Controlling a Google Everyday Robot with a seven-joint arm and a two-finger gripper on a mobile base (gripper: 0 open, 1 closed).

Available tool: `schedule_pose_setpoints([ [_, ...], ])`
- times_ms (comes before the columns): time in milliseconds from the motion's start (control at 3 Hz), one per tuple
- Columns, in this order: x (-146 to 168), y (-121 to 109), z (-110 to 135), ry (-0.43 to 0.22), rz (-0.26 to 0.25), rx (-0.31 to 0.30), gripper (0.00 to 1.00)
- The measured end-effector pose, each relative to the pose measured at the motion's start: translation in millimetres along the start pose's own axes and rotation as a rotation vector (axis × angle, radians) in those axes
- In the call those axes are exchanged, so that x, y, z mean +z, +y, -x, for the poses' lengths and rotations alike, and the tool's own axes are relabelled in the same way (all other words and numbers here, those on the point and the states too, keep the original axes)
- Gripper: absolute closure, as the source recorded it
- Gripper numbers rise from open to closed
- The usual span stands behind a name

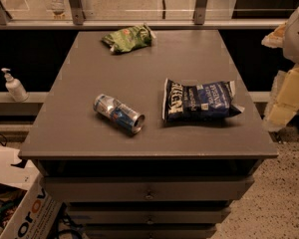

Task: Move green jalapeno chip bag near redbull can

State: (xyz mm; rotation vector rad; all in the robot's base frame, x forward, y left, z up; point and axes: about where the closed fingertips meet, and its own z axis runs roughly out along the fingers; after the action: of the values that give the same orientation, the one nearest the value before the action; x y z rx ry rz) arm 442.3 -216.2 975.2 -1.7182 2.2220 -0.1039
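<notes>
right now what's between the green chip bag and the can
Bare tabletop only between green chip bag and can, per the camera view; the gripper is past its right edge.

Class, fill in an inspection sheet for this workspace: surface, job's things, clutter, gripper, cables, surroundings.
Surface: grey table, drawers below.
Job's things: green chip bag at far edge; can on its side, front left, well apart.
Clutter: blue chip bag right of the can.
Gripper: gripper beside the table's right edge, off the surface.
Cables: thin cable on floor beyond table.
Surroundings: pump bottle on left ledge; cardboard box lower left.
</notes>
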Motion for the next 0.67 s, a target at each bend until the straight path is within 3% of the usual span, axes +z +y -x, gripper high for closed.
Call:
schedule_pose_setpoints([
  [333,19.8,-32.0,11.0,-0.067,-0.078,-0.002,0.00],
  [667,42.2,-77.5,38.4,-0.188,-0.155,0.003,0.00],
])
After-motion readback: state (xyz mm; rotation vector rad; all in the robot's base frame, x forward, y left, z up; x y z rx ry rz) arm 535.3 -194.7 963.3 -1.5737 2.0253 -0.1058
